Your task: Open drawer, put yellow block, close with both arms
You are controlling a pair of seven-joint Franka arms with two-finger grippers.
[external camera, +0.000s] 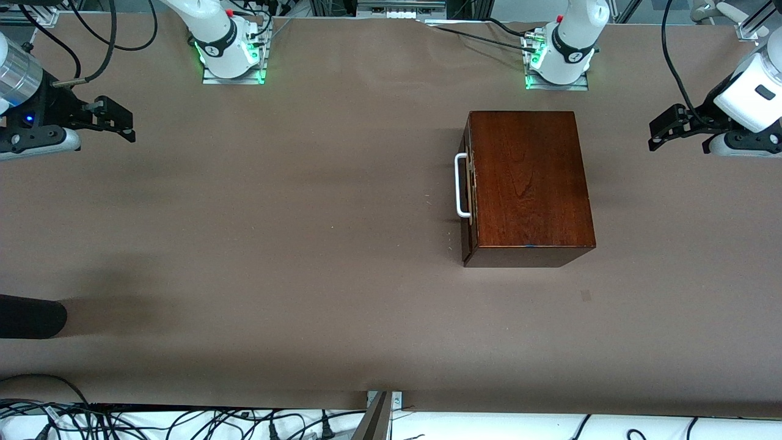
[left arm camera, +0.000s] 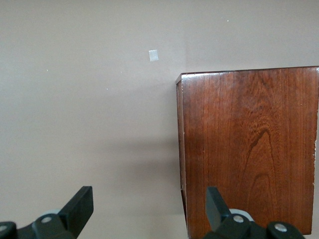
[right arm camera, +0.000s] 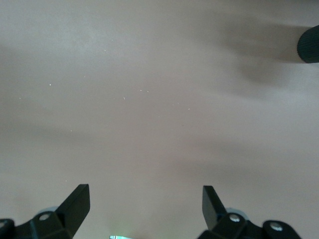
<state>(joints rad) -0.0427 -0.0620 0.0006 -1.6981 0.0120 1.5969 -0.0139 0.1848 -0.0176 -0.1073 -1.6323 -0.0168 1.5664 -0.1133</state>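
The dark reddish-brown wooden box [external camera: 528, 180] stands on the table toward the left arm's end. Its drawer [external camera: 467, 201] is shut, and the white bar handle [external camera: 459, 186] faces the right arm's end. The yellow block is not in view. My left gripper [external camera: 655, 133] is open and empty over the table's left arm end, beside the box. In the left wrist view [left arm camera: 148, 204] the box [left arm camera: 249, 149] lies under one finger. My right gripper [external camera: 130, 127] is open and empty over the table's right arm end. In the right wrist view [right arm camera: 144, 201] it hangs over bare table.
A black rounded object [external camera: 30, 316] reaches in over the table edge at the right arm's end, nearer the front camera; it also shows in the right wrist view [right arm camera: 309, 45]. A small pale square mark [external camera: 586, 296] lies on the brown table [external camera: 305, 244] near the box.
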